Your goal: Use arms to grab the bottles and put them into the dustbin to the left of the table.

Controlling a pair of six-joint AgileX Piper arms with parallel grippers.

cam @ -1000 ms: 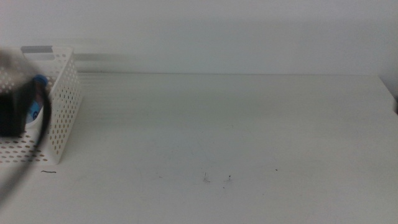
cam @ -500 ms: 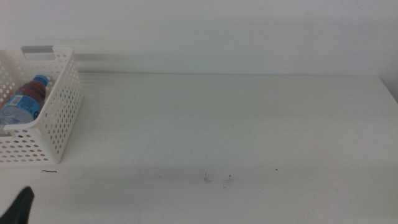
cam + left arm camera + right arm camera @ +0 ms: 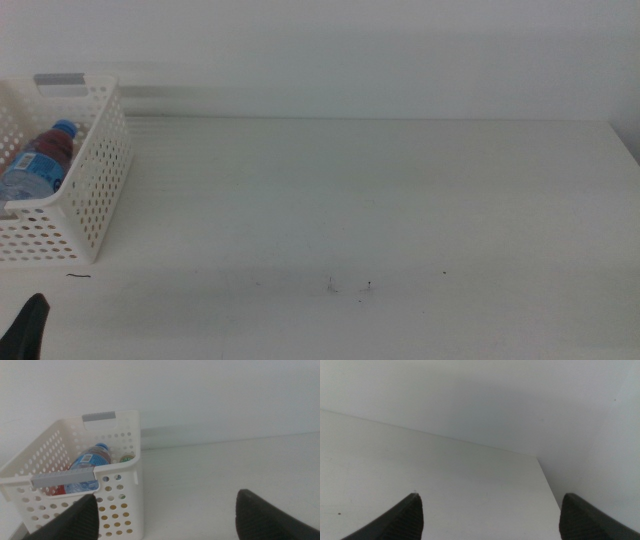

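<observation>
While the white lattice dustbin (image 3: 95,190) stands at the left end of the table (image 3: 380,200), the bottles lie inside it: a clear water bottle with a blue cap (image 3: 35,165) rests on its side against the near wall of the dustbin, its cap toward the far wall. From the left wrist view the same water bottle (image 3: 87,462) lies slanted in the dustbin (image 3: 120,490), with a bit of red (image 3: 57,491) showing beneath it through the holes and a small green-and-yellow patch (image 3: 128,458) beside its cap; what these two belong to cannot be told for sure. The left gripper (image 3: 165,515) hangs in front of the dustbin, a little off its near corner, jaws spread wide with nothing between them; in the middle view only a dark tip (image 3: 28,325) shows below the dustbin. The right gripper (image 3: 490,515) waits far from the dustbin, over the bare table at its near side, jaws likewise wide apart and holding nothing.
</observation>
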